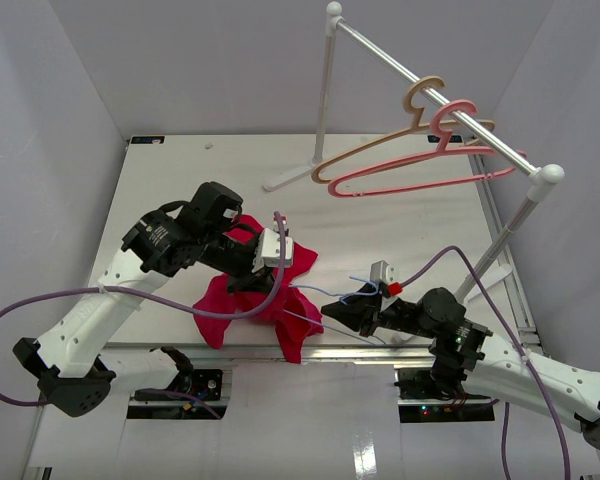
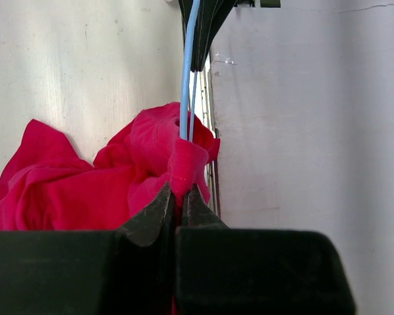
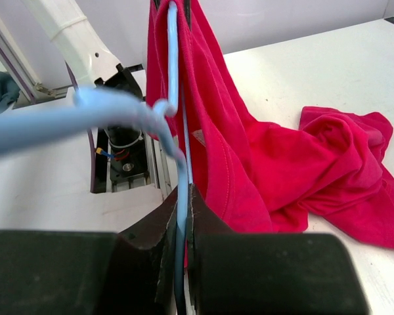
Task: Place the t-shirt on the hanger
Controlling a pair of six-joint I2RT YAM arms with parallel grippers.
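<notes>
Left gripper (image 2: 180,194) pinches the t-shirt (image 2: 72,190), right gripper (image 3: 184,194) clamps the hanger (image 3: 173,65) — its hook blurred.

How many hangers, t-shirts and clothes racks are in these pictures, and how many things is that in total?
Hangers: 3 (tan hanger, pink hanger, light-blue hanger)
T-shirts: 1 (red t-shirt)
Clothes racks: 1 (clothes rack)
Total: 5
</notes>
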